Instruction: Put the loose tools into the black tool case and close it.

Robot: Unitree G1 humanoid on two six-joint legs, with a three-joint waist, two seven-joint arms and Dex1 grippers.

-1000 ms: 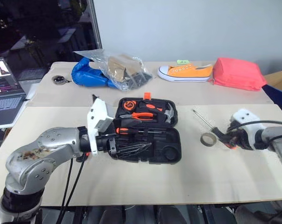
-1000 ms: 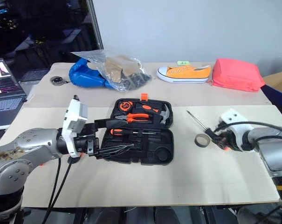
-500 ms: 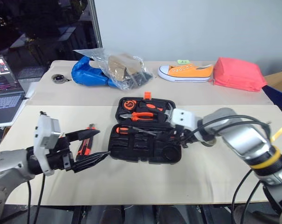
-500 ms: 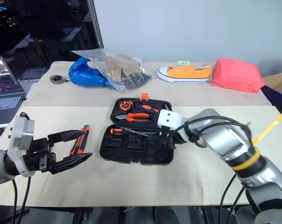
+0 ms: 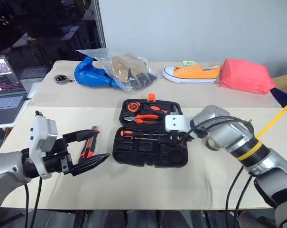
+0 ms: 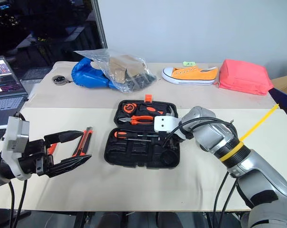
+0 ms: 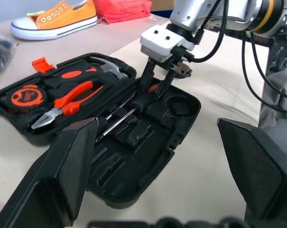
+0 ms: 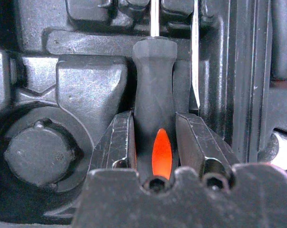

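A big table [image 5: 190, 190] with a pale, cream top stands by a plain white wall [image 5: 195, 28]. On the robot's left it is dark — a shiny metal pole [image 5: 98, 26] goes up there, and a laptop [image 5: 4, 97] glows.

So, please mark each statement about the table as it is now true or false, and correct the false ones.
1. The black tool case lies open. True.
2. The right gripper has a black-and-orange-handled screwdriver between its fingers, over the case. True.
3. The left gripper holds the utility knife. False: its jaws stand open and empty; the knife lies on the table.
4. The orange-handled pliers lie on the table outside the case. False: they sit in the case's far half.
5. An orange sneaker lies at the table's far side. True.
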